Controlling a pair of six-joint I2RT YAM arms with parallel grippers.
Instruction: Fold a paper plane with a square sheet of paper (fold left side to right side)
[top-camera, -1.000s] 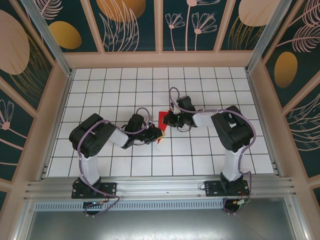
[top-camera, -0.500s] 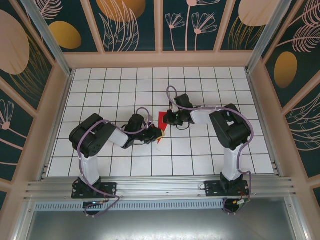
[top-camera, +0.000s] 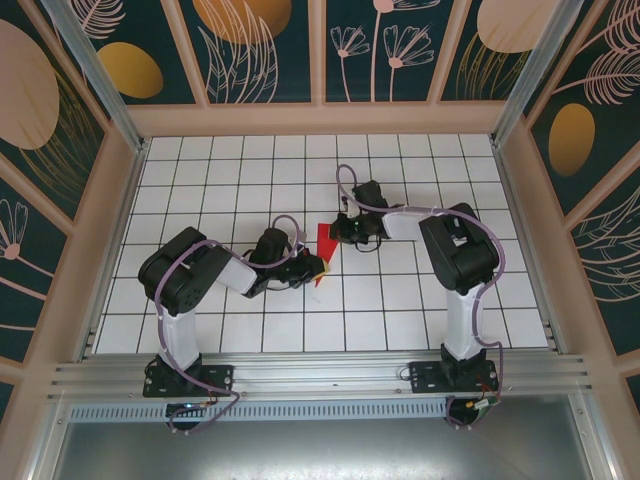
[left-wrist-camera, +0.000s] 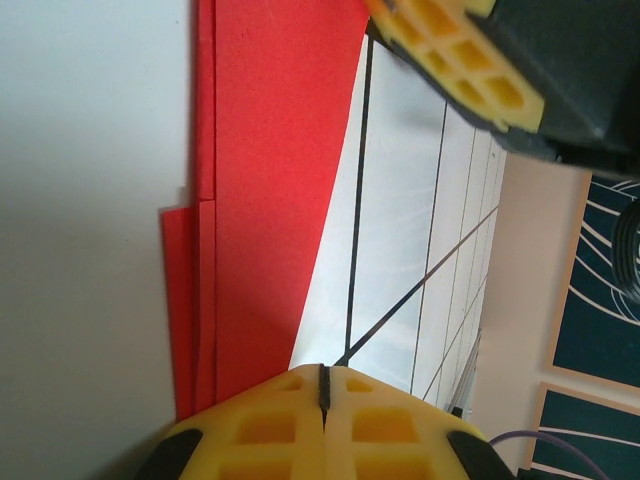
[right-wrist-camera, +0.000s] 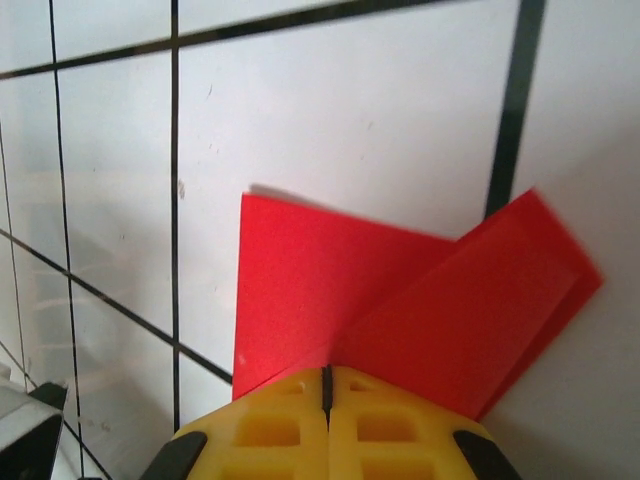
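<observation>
While the left arm (top-camera: 185, 275) and right arm (top-camera: 455, 250) bend inward over the gridded table (top-camera: 420, 300), the red paper (top-camera: 325, 240) lies near its centre, folded into a creased, layered shape. The left gripper (top-camera: 314, 268) sits at the paper's near end, the right gripper (top-camera: 340, 230) at its far right edge. Both finger pairs are pressed together, tips at the paper.

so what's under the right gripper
Folded red paper runs under the shut right gripper, lying on the white gridded table. The part of the paper beneath the tips is covered, so contact can't be judged.
</observation>
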